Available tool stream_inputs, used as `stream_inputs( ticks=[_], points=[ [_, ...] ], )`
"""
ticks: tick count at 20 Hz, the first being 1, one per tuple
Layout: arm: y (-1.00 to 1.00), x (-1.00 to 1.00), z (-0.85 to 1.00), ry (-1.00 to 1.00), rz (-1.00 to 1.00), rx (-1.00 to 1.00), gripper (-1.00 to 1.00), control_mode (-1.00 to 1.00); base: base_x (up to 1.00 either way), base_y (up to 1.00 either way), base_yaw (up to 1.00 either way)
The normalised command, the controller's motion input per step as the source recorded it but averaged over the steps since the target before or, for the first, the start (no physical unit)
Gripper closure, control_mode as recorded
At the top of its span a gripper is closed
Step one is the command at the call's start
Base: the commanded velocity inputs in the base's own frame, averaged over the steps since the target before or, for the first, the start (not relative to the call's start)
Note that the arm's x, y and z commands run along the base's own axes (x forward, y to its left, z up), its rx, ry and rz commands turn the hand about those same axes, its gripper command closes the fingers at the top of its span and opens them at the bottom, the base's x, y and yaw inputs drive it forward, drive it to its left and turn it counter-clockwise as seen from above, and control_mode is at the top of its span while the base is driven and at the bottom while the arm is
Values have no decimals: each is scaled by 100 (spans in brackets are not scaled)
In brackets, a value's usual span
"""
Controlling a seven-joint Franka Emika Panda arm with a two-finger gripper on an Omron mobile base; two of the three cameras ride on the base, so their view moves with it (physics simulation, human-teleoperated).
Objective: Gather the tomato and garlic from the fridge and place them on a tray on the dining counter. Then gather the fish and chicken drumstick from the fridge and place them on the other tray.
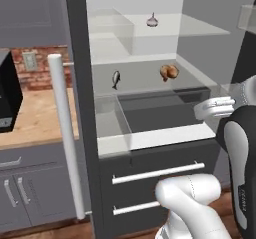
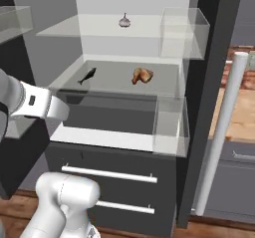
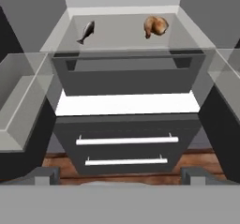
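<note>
The fridge stands open in front of me. A garlic bulb [image 1: 152,20] [image 2: 124,21] sits on the upper glass shelf. On the shelf below lie a small dark fish [image 1: 116,79] [image 2: 88,75] [image 3: 86,32] at the left and a brown chicken drumstick [image 1: 169,72] [image 2: 142,75] [image 3: 155,26] at the right. The tomato and the trays are out of view. My gripper [image 3: 120,175] is open, its fingertips [image 3: 47,175] wide apart with nothing between them. It points at the fridge from well in front of the shelves, apart from all the food.
A dark crisper drawer [image 3: 126,75] sits under the food shelf, with two freezer drawers [image 1: 157,173] below it. Clear door bins [image 2: 172,125] [image 3: 18,96] flank the opening. The white door handle [image 1: 65,133] [image 2: 221,132] stands beside a wooden counter [image 1: 35,118] with a black appliance [image 1: 7,93].
</note>
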Motion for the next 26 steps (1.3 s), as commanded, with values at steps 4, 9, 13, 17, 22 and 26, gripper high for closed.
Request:
stream_inputs(
  ticks=[4,9,13,17,22,26],
  points=[
    [0,0,0,0,0,0,-100,100,51,-25,3],
    [0,0,0,0,0,0,-100,100,45,-28,1],
    [0,0,0,0,0,0,-100,100,51,-28,0],
    [0,0,0,0,0,0,-100,100,56,-30,0],
    [0,0,0,0,0,0,-100,100,47,-43,0],
    [0,0,0,0,0,0,-100,100,41,-29,0]
  ],
)
